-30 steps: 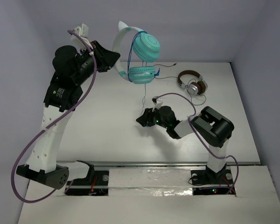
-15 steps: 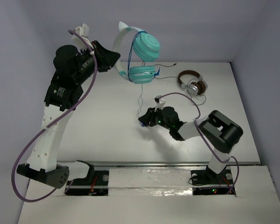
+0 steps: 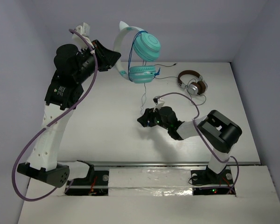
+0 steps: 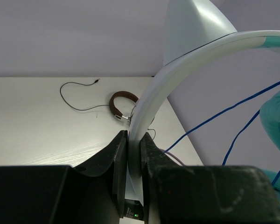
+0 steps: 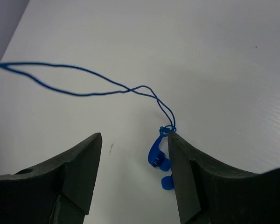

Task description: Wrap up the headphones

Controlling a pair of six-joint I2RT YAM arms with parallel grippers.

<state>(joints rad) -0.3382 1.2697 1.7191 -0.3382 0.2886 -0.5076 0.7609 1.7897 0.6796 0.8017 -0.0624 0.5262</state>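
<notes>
The teal headphones (image 3: 142,56) hang high above the table's back left. My left gripper (image 3: 113,58) is shut on their white headband (image 4: 151,100). Loops of the thin blue cable (image 3: 141,91) lie round the band, and one strand drops towards the table. In the right wrist view the cable (image 5: 107,88) ends in a blue plug (image 5: 157,156) between the jaws, against the right finger (image 5: 189,172). My right gripper (image 3: 141,118) is low over the table, open, with the plug loose between its fingers.
Smaller brown-and-silver headphones (image 3: 192,83) with a black cable lie at the table's back right, also seen in the left wrist view (image 4: 121,105). Grey walls close the back and sides. A purple cable runs along each arm.
The right gripper's jaws opened a little more around the cable's plug end, and the arm's elbow moved right. The left arm and the headphones have held still.
</notes>
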